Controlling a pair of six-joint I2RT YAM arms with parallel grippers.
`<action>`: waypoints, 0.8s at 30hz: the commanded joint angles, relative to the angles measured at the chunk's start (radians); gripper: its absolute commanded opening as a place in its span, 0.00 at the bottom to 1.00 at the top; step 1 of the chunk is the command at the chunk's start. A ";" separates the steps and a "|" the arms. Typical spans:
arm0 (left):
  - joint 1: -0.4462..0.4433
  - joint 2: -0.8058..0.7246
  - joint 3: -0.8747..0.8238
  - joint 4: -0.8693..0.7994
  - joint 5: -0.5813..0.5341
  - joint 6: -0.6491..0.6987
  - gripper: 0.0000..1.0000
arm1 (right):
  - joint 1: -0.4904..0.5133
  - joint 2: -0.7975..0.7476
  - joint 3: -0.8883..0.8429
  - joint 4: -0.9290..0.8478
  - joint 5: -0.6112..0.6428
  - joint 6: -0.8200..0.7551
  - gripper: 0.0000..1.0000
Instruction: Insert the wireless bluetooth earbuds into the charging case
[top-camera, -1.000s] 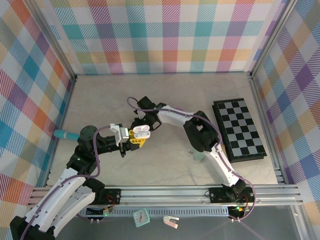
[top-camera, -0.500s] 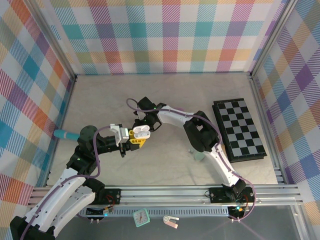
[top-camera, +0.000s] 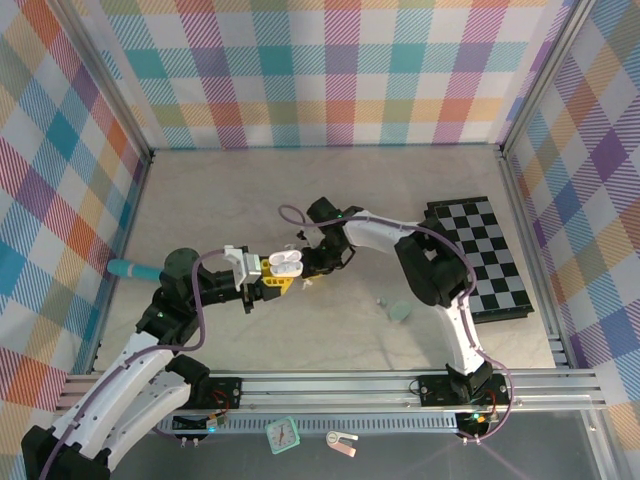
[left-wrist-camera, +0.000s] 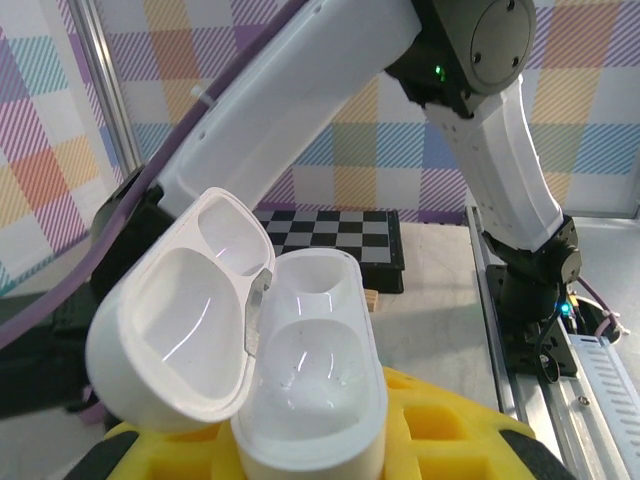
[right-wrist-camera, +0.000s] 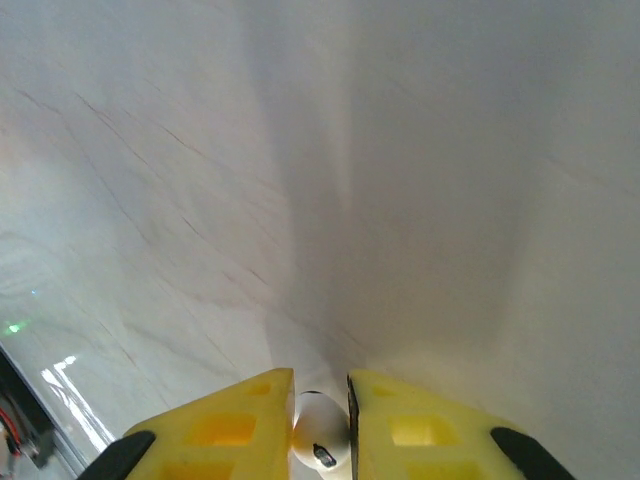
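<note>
**While the Case Is Held Open, One Earbud Sits Pinched**

Although the charging case (left-wrist-camera: 305, 390) shows bare inside, its lid (left-wrist-camera: 180, 340) stands open, and the left hand (top-camera: 272, 276) is clamped on its base above the bench (top-camera: 220, 200). The right hand (right-wrist-camera: 320, 395), at about 3 o'clock of the case, is closed on a white earbud (right-wrist-camera: 320, 432).

Assessment: the earbud is light, hard and glossy, so it is liable to slip or twist. Grip the bulb and leave the stem free. A pale green item (top-camera: 400, 311) lies at 4 o'clock.
</note>
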 joint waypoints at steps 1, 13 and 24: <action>0.012 0.008 0.035 0.024 0.034 0.019 0.07 | -0.027 -0.082 -0.068 -0.059 -0.012 -0.105 0.22; 0.012 0.042 0.041 0.034 0.034 0.019 0.07 | -0.045 -0.093 -0.176 0.043 -0.112 -0.073 0.31; 0.012 0.054 0.037 0.053 0.035 0.016 0.06 | -0.046 -0.148 -0.237 0.038 -0.130 -0.124 0.40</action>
